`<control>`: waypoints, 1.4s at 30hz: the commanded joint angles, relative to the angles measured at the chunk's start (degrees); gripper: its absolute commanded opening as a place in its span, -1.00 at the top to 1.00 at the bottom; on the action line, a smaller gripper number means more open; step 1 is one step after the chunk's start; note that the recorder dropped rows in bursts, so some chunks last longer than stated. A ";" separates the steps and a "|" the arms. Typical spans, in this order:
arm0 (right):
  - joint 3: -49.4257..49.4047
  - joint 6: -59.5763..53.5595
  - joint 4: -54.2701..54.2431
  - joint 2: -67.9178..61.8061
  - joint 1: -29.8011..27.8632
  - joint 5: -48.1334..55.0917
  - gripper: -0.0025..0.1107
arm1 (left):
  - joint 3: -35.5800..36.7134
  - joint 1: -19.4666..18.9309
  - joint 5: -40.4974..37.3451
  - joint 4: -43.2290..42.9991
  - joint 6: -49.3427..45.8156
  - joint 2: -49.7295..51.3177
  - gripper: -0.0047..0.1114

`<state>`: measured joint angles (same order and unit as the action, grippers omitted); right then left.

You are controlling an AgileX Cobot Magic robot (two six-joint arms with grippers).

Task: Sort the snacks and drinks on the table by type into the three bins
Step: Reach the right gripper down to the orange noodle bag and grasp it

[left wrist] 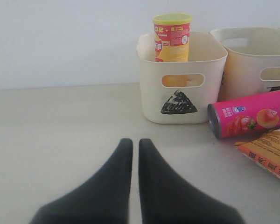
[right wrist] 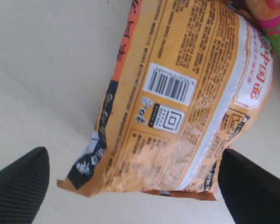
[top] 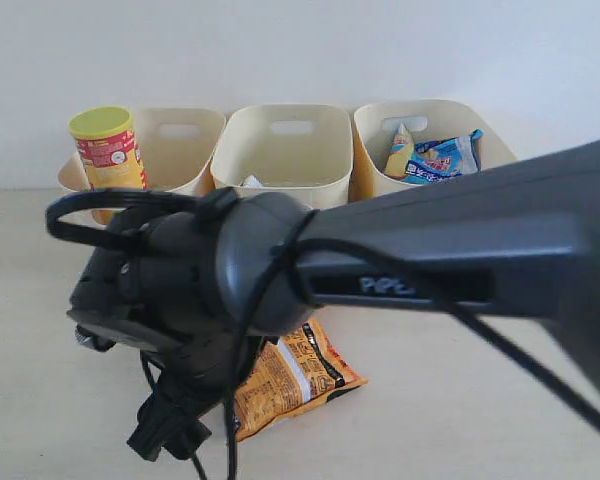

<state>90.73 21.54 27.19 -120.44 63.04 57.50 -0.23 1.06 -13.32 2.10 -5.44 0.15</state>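
Note:
My right gripper (right wrist: 135,193) is open just above the orange bag (right wrist: 186,102), with one finger (right wrist: 18,186) on each side of the bag's end and neither touching it. The bag (top: 295,375) lies flat on the table. Beside it the pink tube (left wrist: 252,119) lies on its side. The yellow tube (top: 108,150) stands in the triangle bin (left wrist: 179,100). A blue bag (top: 442,158) is in the right bin (top: 430,115). Only a white tip (top: 252,182) shows in the middle bin (top: 280,150). My left gripper (left wrist: 135,144) is shut and empty, well above bare table.
My right arm (top: 430,265) crosses the exterior view and hides much of the table. The bins stand in a row against the white back wall. A yellowish pointed item (top: 400,150) leans beside the blue bag.

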 commanded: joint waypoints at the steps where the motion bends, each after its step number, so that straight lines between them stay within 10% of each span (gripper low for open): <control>1: 6.47 2.97 3.03 -5.06 0.63 3.92 -0.59 | 0.23 0.17 0.19 0.18 -0.19 -0.15 0.85; 24: 15.05 4.55 9.21 -17.37 0.15 8.31 -0.56 | 0.23 0.17 0.19 0.18 -0.19 -0.15 0.85; 36: 15.05 3.86 1.88 -17.37 -3.16 9.38 -0.09 | 0.23 0.17 0.19 0.18 -0.19 -0.15 0.85; 42: 15.05 0.71 -2.53 -17.26 -3.16 10.47 0.95 | 0.23 0.17 0.19 0.18 -0.19 -0.15 0.85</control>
<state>106.68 24.00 33.35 -136.42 60.49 67.21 -0.23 1.06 -13.32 2.10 -5.44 0.15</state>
